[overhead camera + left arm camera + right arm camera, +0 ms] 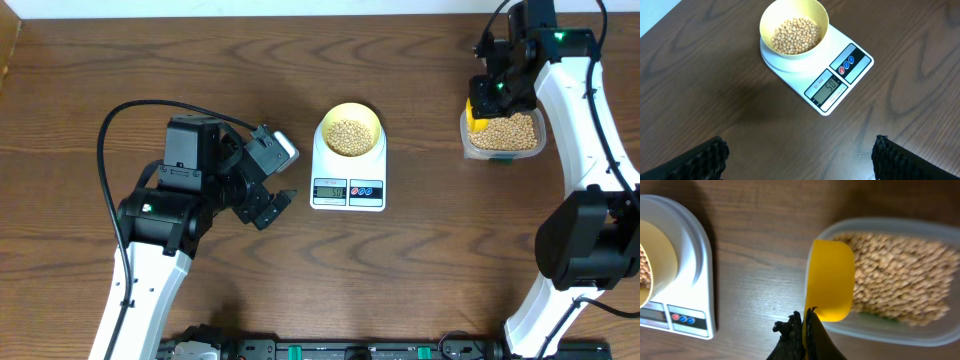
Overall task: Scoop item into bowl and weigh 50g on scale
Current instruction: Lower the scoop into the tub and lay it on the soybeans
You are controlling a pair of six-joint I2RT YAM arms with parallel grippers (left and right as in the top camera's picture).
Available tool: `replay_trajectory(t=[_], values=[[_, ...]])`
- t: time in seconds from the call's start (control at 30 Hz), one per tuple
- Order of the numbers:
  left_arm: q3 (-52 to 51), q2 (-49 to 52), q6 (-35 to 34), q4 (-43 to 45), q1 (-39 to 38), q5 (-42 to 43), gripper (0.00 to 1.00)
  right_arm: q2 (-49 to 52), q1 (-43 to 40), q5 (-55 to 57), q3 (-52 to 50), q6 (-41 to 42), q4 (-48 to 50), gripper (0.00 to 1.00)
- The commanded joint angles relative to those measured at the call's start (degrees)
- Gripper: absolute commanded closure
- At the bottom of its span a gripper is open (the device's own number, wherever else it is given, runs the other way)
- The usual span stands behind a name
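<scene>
The pale yellow bowl (349, 135) stands on the white scale (348, 188) and holds beige beans (349, 136); the display reads about 50 in the left wrist view (827, 86). The bowl (794, 30) and scale (850, 62) show there too. My left gripper (268, 208) is open and empty, left of the scale. My right gripper (806, 325) is shut on the handle of a bright yellow scoop (832, 280), held over the left end of the clear tub (880, 325) of beans (900, 280). The scale (695, 270) shows at the left of the right wrist view.
The clear tub (503, 133) stands at the back right of the brown wooden table (420, 270). A black cable (130, 105) loops behind the left arm. A rail with fittings runs along the front edge (330, 350).
</scene>
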Motion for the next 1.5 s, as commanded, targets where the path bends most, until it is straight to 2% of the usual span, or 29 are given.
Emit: replay_trajectory(t=[0.0,0.3,0.43,0.83,1.0,1.23,1.47], values=[[-0.4,-0.6,0.3,-0.1,0.3,0.5,0.06,0.0,-0.1,-4.6,-2.7,4.5,0.1,0.99],[-0.4,-0.6,0.3,-0.1,0.3,0.5,0.06,0.0,-0.8,-4.0,-3.9,9.1,0.1,0.99],[-0.4,-0.6,0.3,-0.1,0.3,0.5,0.06,0.0,-2.3,-0.4,-3.9,11.3,-1.6,0.99],[-0.4,-0.6,0.3,-0.1,0.3,0.5,0.06,-0.8,-8.3,2.6,-1.8,11.4,-3.8,0.99],[-0.4,-0.6,0.3,-0.1,0.3,0.5,0.06,-1.6,-9.9,-1.3,2.6,11.1,-3.7,0.99],[-0.4,-0.6,0.3,-0.1,0.3,0.5,0.06,-1.6,-12.1,-16.0,4.9,12.9,-3.5,0.99],[-0.4,-0.6,0.3,-0.1,0.3,0.5,0.06,-1.6,-15.2,-17.7,4.3,17.7,-3.7,0.99]])
